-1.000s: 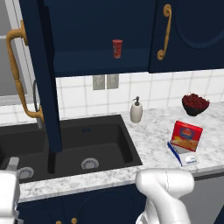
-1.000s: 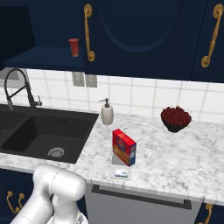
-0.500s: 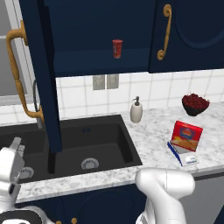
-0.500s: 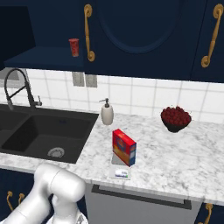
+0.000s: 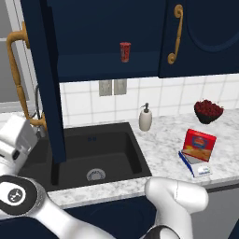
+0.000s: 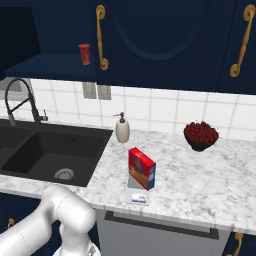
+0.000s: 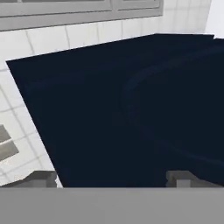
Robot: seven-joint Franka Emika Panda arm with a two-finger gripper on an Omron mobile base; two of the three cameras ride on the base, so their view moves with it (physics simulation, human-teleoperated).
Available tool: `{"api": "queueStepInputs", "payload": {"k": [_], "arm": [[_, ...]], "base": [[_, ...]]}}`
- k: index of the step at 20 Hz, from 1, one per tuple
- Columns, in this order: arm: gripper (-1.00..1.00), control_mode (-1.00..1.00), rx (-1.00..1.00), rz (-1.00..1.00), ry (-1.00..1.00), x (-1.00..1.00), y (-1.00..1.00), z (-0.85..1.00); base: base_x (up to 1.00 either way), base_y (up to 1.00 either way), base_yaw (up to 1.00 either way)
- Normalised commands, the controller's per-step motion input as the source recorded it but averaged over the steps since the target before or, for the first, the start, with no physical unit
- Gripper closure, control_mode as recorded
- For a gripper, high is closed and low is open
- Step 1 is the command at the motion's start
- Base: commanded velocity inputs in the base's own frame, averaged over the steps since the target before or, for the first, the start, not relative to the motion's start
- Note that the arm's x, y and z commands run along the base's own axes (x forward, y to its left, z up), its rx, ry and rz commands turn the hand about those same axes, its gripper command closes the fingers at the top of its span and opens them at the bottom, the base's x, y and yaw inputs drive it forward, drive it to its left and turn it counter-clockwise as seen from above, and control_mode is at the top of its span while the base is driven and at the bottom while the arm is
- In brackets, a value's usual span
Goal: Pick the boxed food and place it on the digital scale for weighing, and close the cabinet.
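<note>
Two finger tips of the gripper [image 7: 113,178] stand wide apart, empty, before the open cabinet door [image 7: 131,109], probably to push it shut. Farther right on the counter [image 5: 163,140], the boxed food [image 5: 199,145] already leans on the digital scale [image 5: 193,164], so I judge weighing done.

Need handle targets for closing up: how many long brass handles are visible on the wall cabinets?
3: one on the open door swung out left, one beside the cup shelf, one far right, more possibly hidden.
</note>
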Motion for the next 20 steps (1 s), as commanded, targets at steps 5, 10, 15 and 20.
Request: {"api": "queueStepInputs", "payload": {"k": [5,10,15,20], "arm": [[-1.00,-1.00,0.15,-0.12,0.01,0.10,-0.94,0.47],[-1.00,-1.00,0.18,-0.05,0.02,0.00,-1.00,0.45],[-1.00,-1.00,0.20,-0.01,0.07,0.13,-1.00,0.39],[-1.00,-1.00,0.23,0.16,0.07,0.91,-1.00,0.02]], "base": [[0.00,0.00,0.00],[0.00,0.00,0.00],[0.00,0.00,0.00],[0.00,0.00,0.00]]}}
